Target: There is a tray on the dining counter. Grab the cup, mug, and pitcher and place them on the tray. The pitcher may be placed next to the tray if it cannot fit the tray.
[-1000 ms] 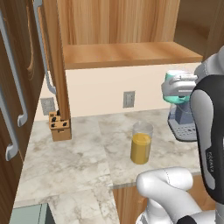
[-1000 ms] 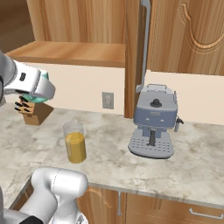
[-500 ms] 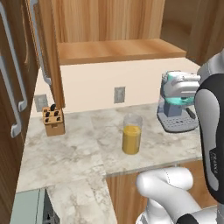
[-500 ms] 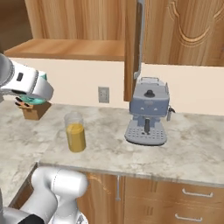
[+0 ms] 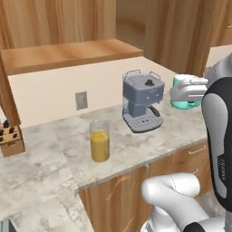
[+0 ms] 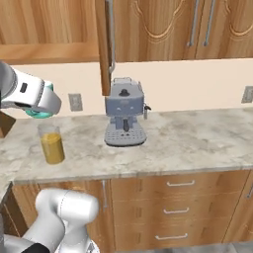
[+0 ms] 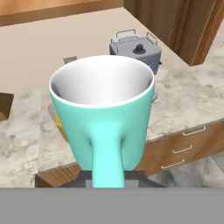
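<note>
My gripper (image 7: 107, 178) is shut on the handle of the teal mug (image 7: 103, 111), which has a white inside and stands upright in the air. In the base views, the mug (image 5: 183, 103) (image 6: 36, 113) hangs in the gripper (image 5: 188, 90) (image 6: 43, 102) above the front edge of the wall counter. The pitcher (image 5: 99, 141) (image 6: 52, 144), clear glass with orange liquid, stands on that counter to the left of the coffee machine. An orange edge of the pitcher (image 7: 58, 122) peeks out behind the mug. The tray, the cup and the dining counter are out of view.
A grey coffee machine (image 5: 141, 102) (image 6: 124, 118) stands at the back of the marble wall counter (image 6: 197, 143). A knife block (image 5: 10, 136) sits at the far left. Wooden drawers (image 6: 180, 210) lie below and wall cabinets (image 6: 163, 27) hang above.
The base cameras have swung to the right, so the pitcher and coffee machine have slid left in both base views. The mug has stayed in the shut gripper throughout.
</note>
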